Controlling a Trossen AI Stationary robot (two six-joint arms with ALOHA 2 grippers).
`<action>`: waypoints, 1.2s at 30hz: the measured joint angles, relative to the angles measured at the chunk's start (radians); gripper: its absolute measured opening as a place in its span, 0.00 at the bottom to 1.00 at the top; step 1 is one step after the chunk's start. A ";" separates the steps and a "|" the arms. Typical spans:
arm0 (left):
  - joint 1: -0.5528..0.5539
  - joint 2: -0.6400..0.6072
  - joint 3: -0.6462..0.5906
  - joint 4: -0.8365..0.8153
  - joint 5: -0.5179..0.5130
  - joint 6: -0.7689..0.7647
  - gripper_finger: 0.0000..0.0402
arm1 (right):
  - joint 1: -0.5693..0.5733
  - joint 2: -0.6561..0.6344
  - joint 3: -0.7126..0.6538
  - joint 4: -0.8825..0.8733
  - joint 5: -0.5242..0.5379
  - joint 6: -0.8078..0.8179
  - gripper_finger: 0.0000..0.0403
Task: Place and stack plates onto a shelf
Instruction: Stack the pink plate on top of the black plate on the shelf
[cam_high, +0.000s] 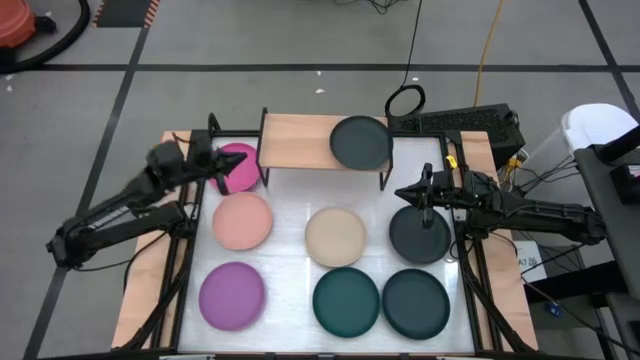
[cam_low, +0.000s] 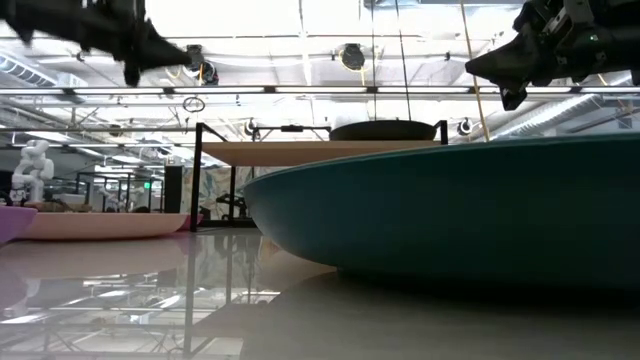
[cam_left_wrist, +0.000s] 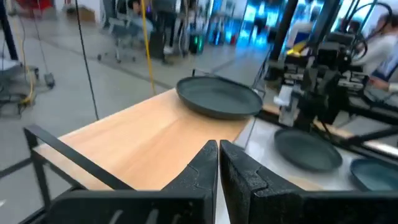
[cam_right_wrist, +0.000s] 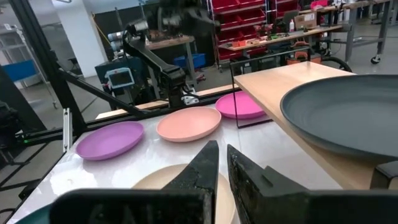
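The shelf (cam_high: 300, 140) stands at the table's far middle, with one charcoal plate (cam_high: 360, 142) lying flat on the right half of its board. A magenta plate (cam_high: 240, 168) lies on the table left of the shelf. My left gripper (cam_high: 222, 167) hovers high above it, shut and empty (cam_left_wrist: 217, 155). Salmon (cam_high: 242, 220), beige (cam_high: 335, 237), purple (cam_high: 232, 295), teal (cam_high: 346, 301), dark teal (cam_high: 415, 303) and charcoal (cam_high: 420, 235) plates lie flat on the table. My right gripper (cam_high: 403, 194) is shut and empty (cam_right_wrist: 222, 163) above the charcoal one's far edge.
The left half of the shelf board (cam_left_wrist: 143, 143) is bare wood. Black frame rails (cam_high: 180, 260) run along the table's left and right sides. A black box with cables (cam_high: 470, 125) sits behind the shelf at the far right. The teal plate (cam_low: 450, 210) fills the right middle of the low view.
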 joint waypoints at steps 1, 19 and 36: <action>0.000 0.014 0.056 -0.068 -0.009 0.002 0.05 | 0.000 0.000 0.000 0.000 0.000 0.000 0.05; 0.000 0.478 0.318 -0.924 -0.407 -0.262 0.05 | 0.000 0.000 0.000 0.000 0.001 0.000 0.05; -0.036 0.881 0.319 -0.905 -0.282 0.006 0.06 | 0.000 0.000 0.000 -0.025 0.000 0.008 0.05</action>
